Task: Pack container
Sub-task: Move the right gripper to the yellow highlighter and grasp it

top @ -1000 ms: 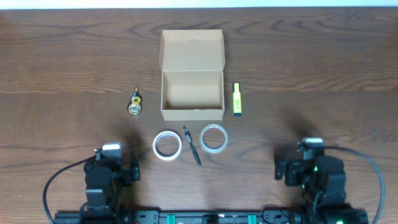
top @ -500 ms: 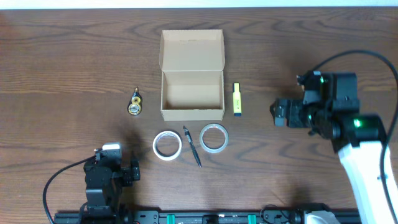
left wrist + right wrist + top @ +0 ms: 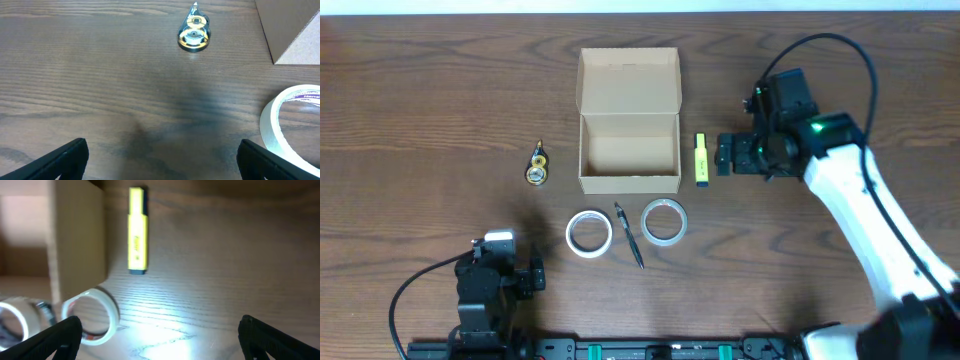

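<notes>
The container (image 3: 629,150) is an open tan cardboard box with its flap lid raised at the back; it is empty. Its corner shows in the left wrist view (image 3: 295,27) and its side wall in the right wrist view (image 3: 75,235). A yellow highlighter (image 3: 701,160) lies right of the box, also in the right wrist view (image 3: 137,230). My right gripper (image 3: 724,155) is open, just right of the highlighter, empty (image 3: 160,337). My left gripper (image 3: 537,277) is open and empty near the front left (image 3: 160,160).
Two tape rolls (image 3: 588,233) (image 3: 664,221) lie in front of the box with a black pen (image 3: 629,236) between them. A small yellow correction-tape dispenser (image 3: 537,166) lies left of the box, also in the left wrist view (image 3: 194,31).
My right arm has swung from the front right corner up and leftward, ending beside the highlighter. The left arm and all objects have stayed still.
</notes>
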`<state>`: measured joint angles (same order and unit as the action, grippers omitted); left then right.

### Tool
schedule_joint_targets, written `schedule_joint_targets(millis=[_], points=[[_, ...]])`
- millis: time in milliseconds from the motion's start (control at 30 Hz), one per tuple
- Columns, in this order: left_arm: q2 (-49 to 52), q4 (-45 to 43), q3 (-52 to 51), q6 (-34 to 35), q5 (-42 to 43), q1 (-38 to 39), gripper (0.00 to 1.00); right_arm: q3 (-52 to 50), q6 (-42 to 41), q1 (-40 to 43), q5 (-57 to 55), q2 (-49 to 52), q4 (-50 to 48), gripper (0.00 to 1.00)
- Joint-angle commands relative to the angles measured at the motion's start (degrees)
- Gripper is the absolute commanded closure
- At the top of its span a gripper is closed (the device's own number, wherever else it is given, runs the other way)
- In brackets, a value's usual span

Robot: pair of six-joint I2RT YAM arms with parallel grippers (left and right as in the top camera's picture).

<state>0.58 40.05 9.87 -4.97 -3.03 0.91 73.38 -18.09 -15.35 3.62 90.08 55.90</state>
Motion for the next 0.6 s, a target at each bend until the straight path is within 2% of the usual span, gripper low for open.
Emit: schedule_joint_targets(millis=[0,200,333,567], points=[[-0.3,0.2,-0.7,-0.8,-0.3,-0.2,0.05,0.9,-5.1,-0.5,-2.1,4.8,-0.1,0.01],[-0.3,0.2,-0.7,-0.8,-0.3,-0.2,0.05,0.9,-5.7,-1.2,-0.4,12.3,-7.5,0.01],[-0.3,0.2,-0.7,-0.8,-0.3,-0.2,0.05,0.9,-2.6,-1.3,-0.5,12.6,-9.8,0.01],[-0.3,0.2,-0.7,-0.8,-0.3,-0.2,0.05,0.9,-3.8,-2.3,-4.3,14.8,-12.2,0.01]])
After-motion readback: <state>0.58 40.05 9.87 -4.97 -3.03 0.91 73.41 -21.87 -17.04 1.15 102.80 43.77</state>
